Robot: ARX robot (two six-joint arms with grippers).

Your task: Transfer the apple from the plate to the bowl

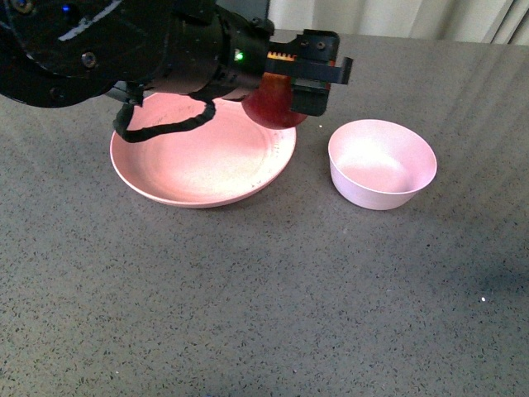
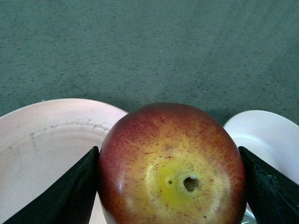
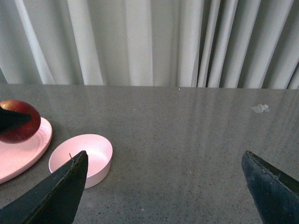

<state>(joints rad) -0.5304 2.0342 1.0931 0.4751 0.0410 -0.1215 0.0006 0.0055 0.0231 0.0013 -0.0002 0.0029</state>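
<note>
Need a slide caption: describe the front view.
Left gripper holds the apple over the plate's far rim, bowl waiting alongside.

One apple (image 1: 273, 107), one plate (image 1: 198, 178), one bowl (image 1: 382, 165), one table (image 1: 248, 289), one curtain (image 3: 140, 42). Two grippers: one left gripper (image 2: 169, 186), one right gripper (image 3: 163, 161).

A dark grey, finely speckled tabletop (image 1: 248, 314) fills almost the whole scene, matte, with faint pale streaks of reflection toward its far edge. Behind that far edge hangs an off-white curtain (image 3: 140, 42) in long vertical folds. A tiny white speck (image 1: 483, 298) lies near the tabletop's right edge. The light is soft and even.
</note>
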